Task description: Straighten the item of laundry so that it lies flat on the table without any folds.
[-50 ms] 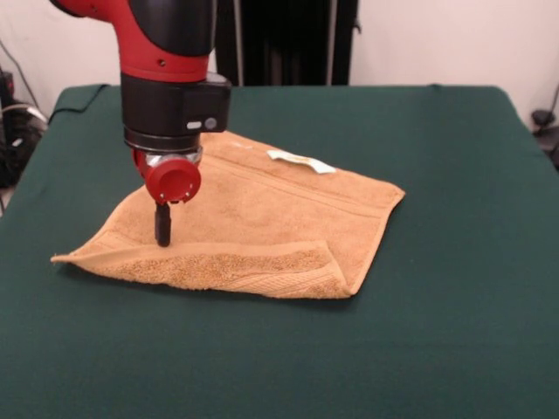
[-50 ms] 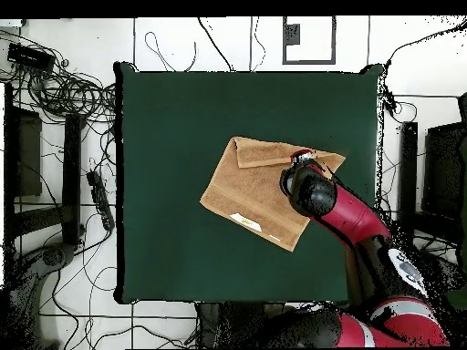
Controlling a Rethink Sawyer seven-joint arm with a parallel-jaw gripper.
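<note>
Towel [image 1: 262, 223] position: near the middle of the table [image 1: 454, 332], directly under the gripper [image 1: 162, 229]. Near edge: folded back on itself in a thick strip, running from a pointed corner on one side of the fingers to a doubled corner on the other. Long axis: diagonal to the table edges. Surface: orange-tan terry, ribbed bands. Finger state: closed; one dark tip touches the cloth. Beyond the fingers: white label [image 1: 300, 161] at the far edge.
</note>
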